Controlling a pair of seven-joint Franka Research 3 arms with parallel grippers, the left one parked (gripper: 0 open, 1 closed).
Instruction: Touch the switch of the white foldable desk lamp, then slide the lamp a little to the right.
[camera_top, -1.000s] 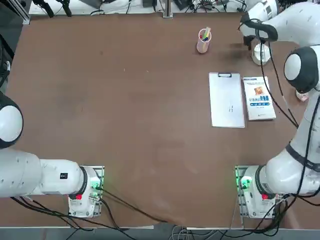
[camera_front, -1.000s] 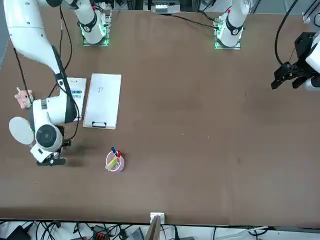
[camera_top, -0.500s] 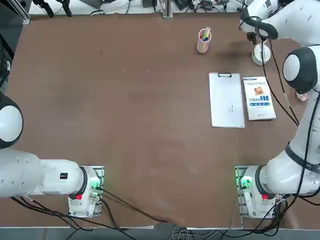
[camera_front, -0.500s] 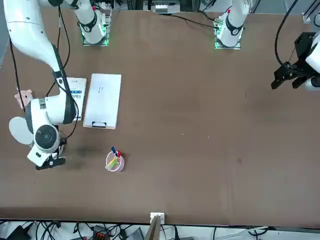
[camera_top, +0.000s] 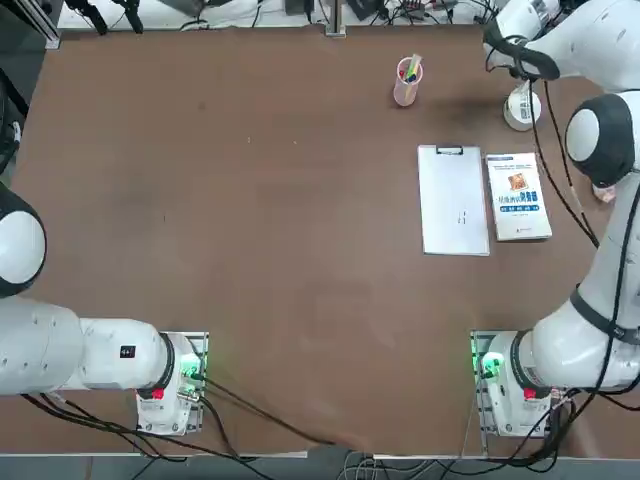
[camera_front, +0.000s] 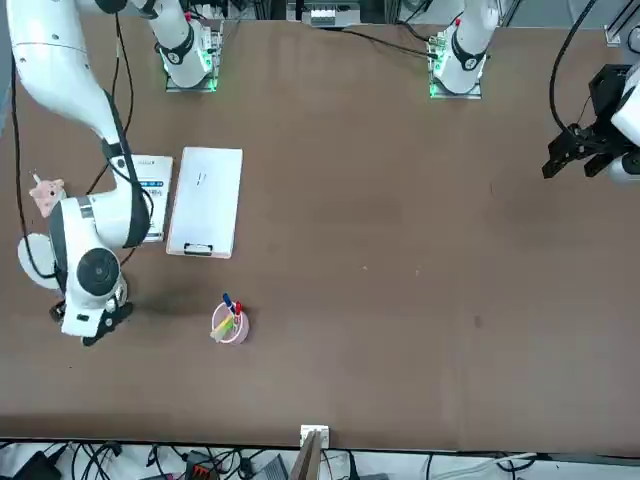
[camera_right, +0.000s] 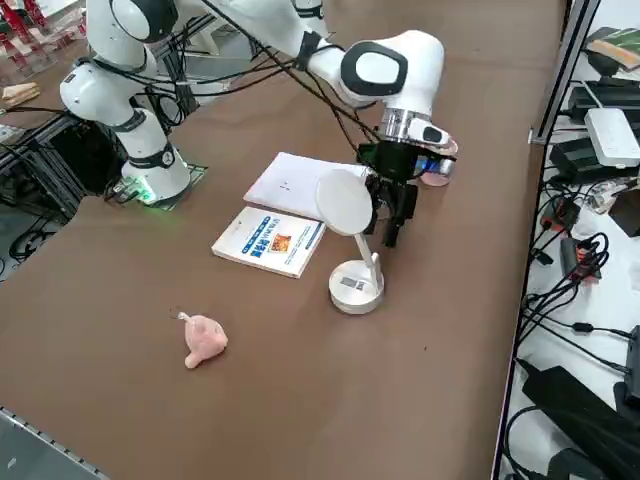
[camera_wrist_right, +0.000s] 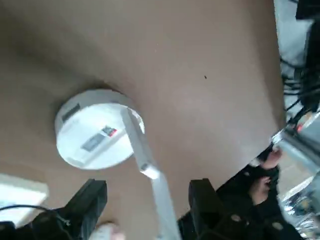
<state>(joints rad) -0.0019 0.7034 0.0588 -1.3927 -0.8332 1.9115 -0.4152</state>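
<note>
The white foldable desk lamp stands near the table's far right corner on a round disc base (camera_right: 356, 287) (camera_top: 520, 108) (camera_wrist_right: 97, 129). A thin arm (camera_right: 374, 262) carries its round flat head (camera_right: 345, 203). My right gripper (camera_right: 395, 222) hangs open just beyond the lamp, at the height of its head. In the wrist view the black fingers (camera_wrist_right: 90, 200) stand on either side of the lamp's thin arm (camera_wrist_right: 142, 150), above the base. Whether a finger touches the arm I cannot tell. No switch can be made out.
A pink pen cup (camera_top: 407, 82) stands left of the lamp. A white clipboard (camera_top: 454, 200) and a booklet (camera_top: 518, 196) lie nearer the robot. A small pink toy (camera_right: 204, 340) lies by the right edge. Cables and boxes (camera_right: 600, 140) sit past the far edge.
My right wrist has swung and shifted slightly toward the table's far edge, uncovering more of the lamp base in the top view. The lamp base stays where it was.
</note>
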